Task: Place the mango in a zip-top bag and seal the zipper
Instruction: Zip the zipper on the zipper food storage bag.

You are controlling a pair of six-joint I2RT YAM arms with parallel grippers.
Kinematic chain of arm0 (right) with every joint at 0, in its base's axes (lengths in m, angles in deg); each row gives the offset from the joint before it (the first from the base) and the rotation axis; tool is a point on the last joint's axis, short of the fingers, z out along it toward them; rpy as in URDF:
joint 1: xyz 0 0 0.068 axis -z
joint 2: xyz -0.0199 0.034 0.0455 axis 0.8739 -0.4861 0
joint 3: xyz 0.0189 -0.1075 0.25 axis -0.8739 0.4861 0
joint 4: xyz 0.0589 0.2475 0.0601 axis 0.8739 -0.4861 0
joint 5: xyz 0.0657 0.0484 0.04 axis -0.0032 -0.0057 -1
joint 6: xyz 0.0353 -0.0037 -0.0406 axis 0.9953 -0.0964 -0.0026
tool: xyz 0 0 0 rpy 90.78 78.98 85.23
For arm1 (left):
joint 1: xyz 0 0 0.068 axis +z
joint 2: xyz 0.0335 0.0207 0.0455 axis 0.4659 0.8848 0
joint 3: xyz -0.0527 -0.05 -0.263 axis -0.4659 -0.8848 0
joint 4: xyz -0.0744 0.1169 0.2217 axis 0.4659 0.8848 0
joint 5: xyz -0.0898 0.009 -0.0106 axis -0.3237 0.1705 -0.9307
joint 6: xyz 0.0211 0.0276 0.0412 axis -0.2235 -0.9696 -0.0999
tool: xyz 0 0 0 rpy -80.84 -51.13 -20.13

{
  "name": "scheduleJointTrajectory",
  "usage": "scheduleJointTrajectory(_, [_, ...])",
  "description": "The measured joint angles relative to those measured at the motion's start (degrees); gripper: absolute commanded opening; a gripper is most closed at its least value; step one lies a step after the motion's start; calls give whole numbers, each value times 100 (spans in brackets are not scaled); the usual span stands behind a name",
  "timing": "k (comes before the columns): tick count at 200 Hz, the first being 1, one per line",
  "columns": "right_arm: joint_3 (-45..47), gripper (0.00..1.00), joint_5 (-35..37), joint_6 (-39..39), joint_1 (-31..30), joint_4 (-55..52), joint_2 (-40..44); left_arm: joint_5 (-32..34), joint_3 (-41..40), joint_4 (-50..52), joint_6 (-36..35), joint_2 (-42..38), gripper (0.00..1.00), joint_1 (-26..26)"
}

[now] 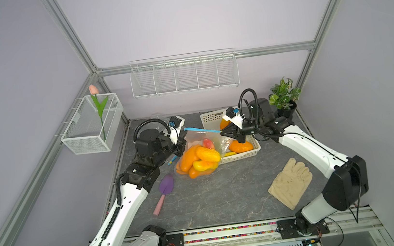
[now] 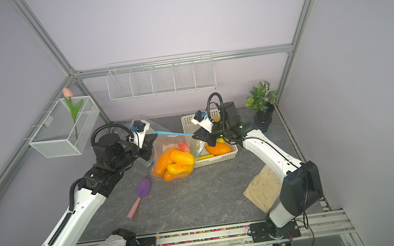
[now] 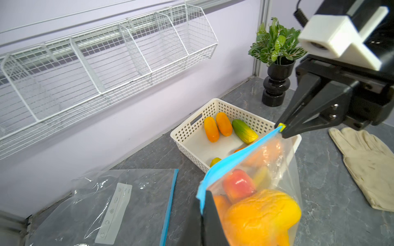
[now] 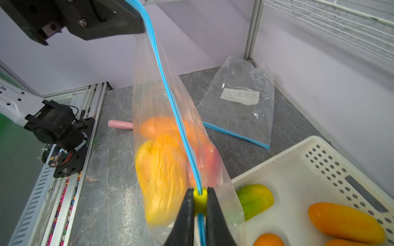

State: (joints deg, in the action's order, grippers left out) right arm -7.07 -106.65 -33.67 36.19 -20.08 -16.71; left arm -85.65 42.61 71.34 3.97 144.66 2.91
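A clear zip-top bag (image 1: pixel 200 143) (image 2: pixel 168 144) hangs upright over the table, holding several orange and yellow mangoes (image 1: pixel 207 154) (image 3: pixel 262 215) (image 4: pixel 162 174). Its blue zipper strip (image 1: pixel 201 130) (image 4: pixel 170 102) stretches taut as one line between the two grippers. My left gripper (image 1: pixel 183 134) (image 2: pixel 153 140) (image 3: pixel 203 196) is shut on the strip's left corner. My right gripper (image 1: pixel 221 132) (image 2: pixel 193 136) (image 4: pixel 200 191) is shut on the yellow-green slider (image 4: pixel 200 200) (image 3: pixel 281 127) at the strip's other end.
A white perforated basket (image 1: pixel 252 151) (image 4: pixel 298 161) with more mangoes (image 3: pixel 223 124) stands right behind the bag. A spare empty bag (image 3: pixel 119 202) (image 4: pixel 238 102) lies at the back left. A purple trowel (image 1: pixel 165 190), a glove (image 1: pixel 291 183) and a potted plant (image 1: pixel 284 98) are also on the table.
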Motion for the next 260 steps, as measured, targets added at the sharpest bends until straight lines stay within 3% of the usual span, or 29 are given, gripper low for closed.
scheduleJointTrajectory(72, [896, 10, 125, 739, 284, 361, 649, 549, -70, -234, 223, -28, 0, 28])
scheduleJointTrajectory(127, [911, 11, 188, 776, 293, 306, 796, 691, -72, -313, 297, -26, 0, 50])
scheduleJointTrajectory(136, [911, 17, 181, 772, 295, 284, 835, 697, -72, -321, 306, -26, 0, 50])
scheduleJointTrajectory(143, [911, 28, 170, 787, 291, 273, 848, 695, -70, -330, 308, -26, 0, 52])
scheduleJointTrajectory(152, [911, 63, 151, 831, 280, 291, 855, 697, -70, -348, 317, -20, 0, 76])
scheduleJointTrajectory(155, [922, 71, 122, 946, 267, 334, 855, 695, -70, -358, 330, -15, 0, 90])
scheduleJointTrajectory(180, [1023, 99, -7, 1375, -190, 1080, 839, 402, -70, -573, 437, 70, 0, 160])
scheduleJointTrajectory(210, [485, 93, 479, 1423, -1047, 1211, 619, -240, -72, -778, 516, 144, 0, 162])
scheduleJointTrajectory(260, [-345, 90, 756, 1257, -1029, 1217, 83, -1014, -70, -796, 402, 35, 0, 162])
